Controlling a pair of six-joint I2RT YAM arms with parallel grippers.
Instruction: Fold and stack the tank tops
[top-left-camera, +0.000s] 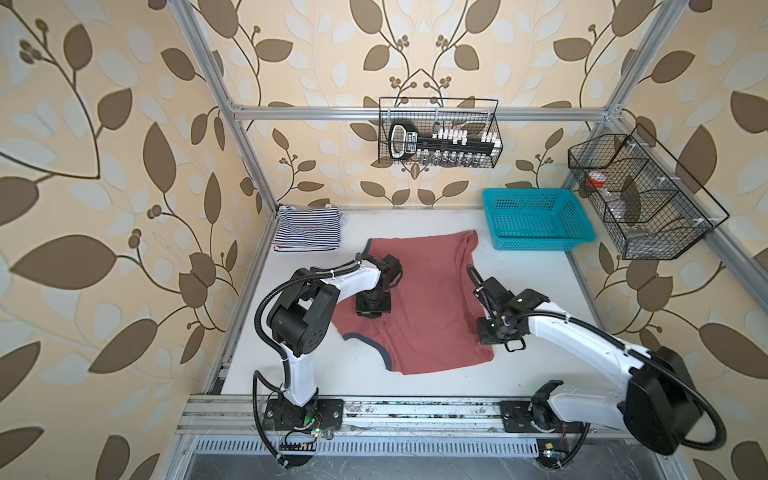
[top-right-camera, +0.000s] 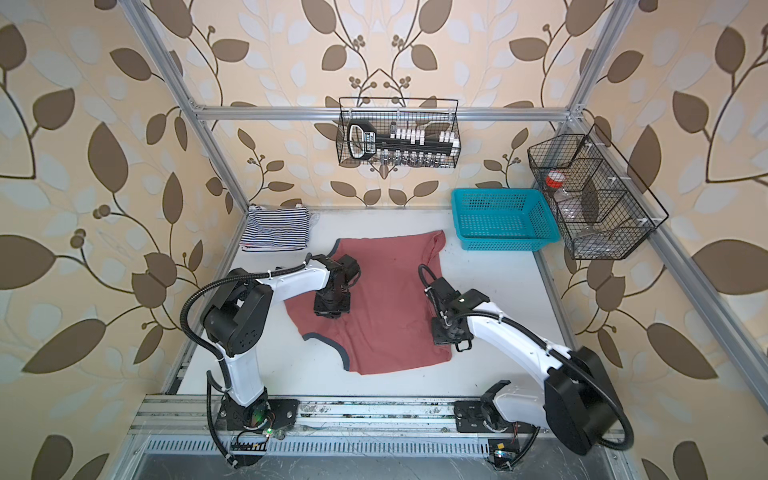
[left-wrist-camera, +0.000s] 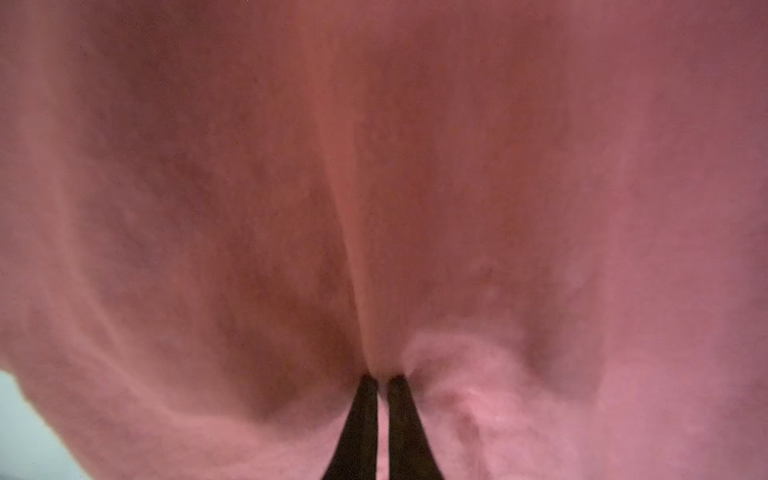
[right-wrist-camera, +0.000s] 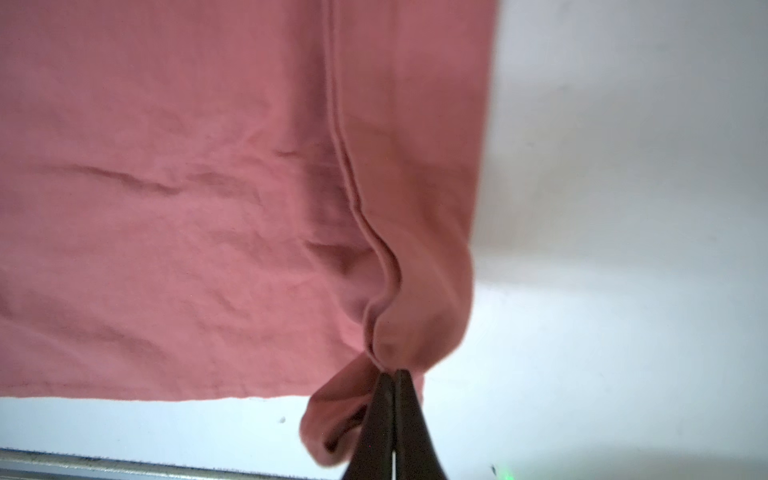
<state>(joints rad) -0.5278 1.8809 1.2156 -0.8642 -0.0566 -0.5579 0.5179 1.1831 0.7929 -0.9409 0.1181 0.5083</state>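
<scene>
Both top views, dusty red tank top (top-left-camera: 428, 299): spread flat on the white tabletop (top-left-camera: 540, 286). One far corner lies near the turquoise basket (top-left-camera: 536, 244), and the rest runs away from the basket toward the arm bases. Dark trim shows along the edge farthest from the basket.
Both top views, navy-and-white striped tank top (top-left-camera: 307, 228): folded, well apart from the basket, in the other far corner of the tabletop.
Both top views, left jaws: hidden under the wrist, which points down over the half of the red cloth away from the basket. Their opening cannot be told here.
Both top views, right jaws: also hidden by the wrist, down at the shirt's basket-side edge and apart from the basket itself.
Left wrist view, left jaws: nearly together, with only a thin slit between the dark fingertips (left-wrist-camera: 363, 407), nipping a raised ridge of red cloth.
Left wrist view, dusty red tank top: blurred and filling almost the whole picture, creased into a ridge that runs straight out from the tips.
Right wrist view, right jaws: pressed together, fingertips (right-wrist-camera: 409, 407) clamped on a bunched fold at the shirt's hemmed edge.
Right wrist view, dusty red tank top: puckers up to the tips, with a loose flap beside them. Bare tabletop lies just past the edge.
</scene>
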